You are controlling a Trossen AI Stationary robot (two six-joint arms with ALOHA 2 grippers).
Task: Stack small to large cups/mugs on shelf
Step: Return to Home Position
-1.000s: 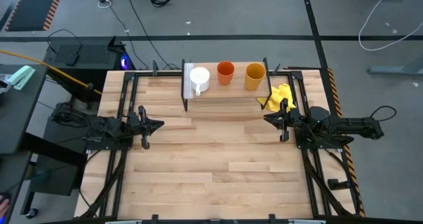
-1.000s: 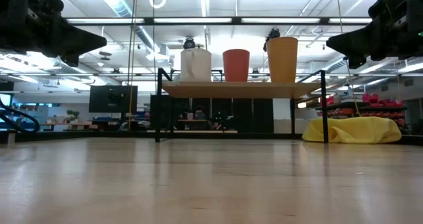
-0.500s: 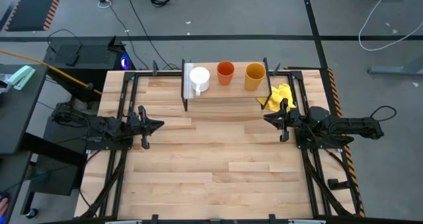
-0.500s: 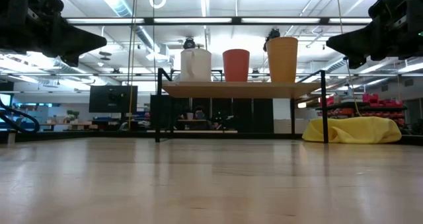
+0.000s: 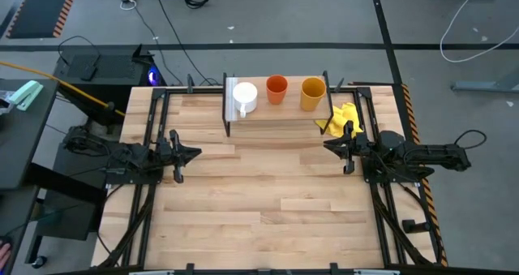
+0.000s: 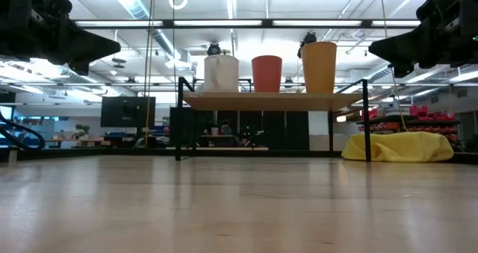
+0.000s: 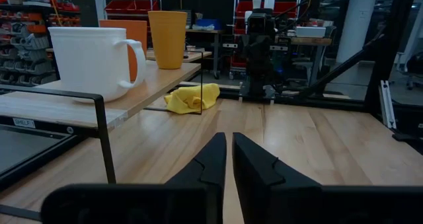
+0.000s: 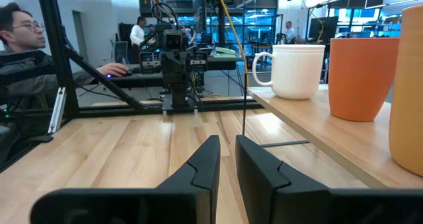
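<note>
My left gripper [image 5: 193, 153] hung over the left side of the table [image 5: 259, 210]. Its two fingers were pressed close together with nothing between them. My right gripper [image 5: 328, 145] hung over the right side, facing the left one. Its fingers were slightly apart and held nothing. Neither gripper touched the shelf [image 5: 276, 114], which stood at the back edge of the table. Three cups stood on it in a row: the white mug [image 5: 245, 96] on the left, the orange cup [image 5: 276, 88] in the middle, and the yellow cup [image 5: 312, 93] on the right. All three were upright and apart. A yellow cloth [image 5: 342, 118] lay on the table beside the shelf's right end.
</note>
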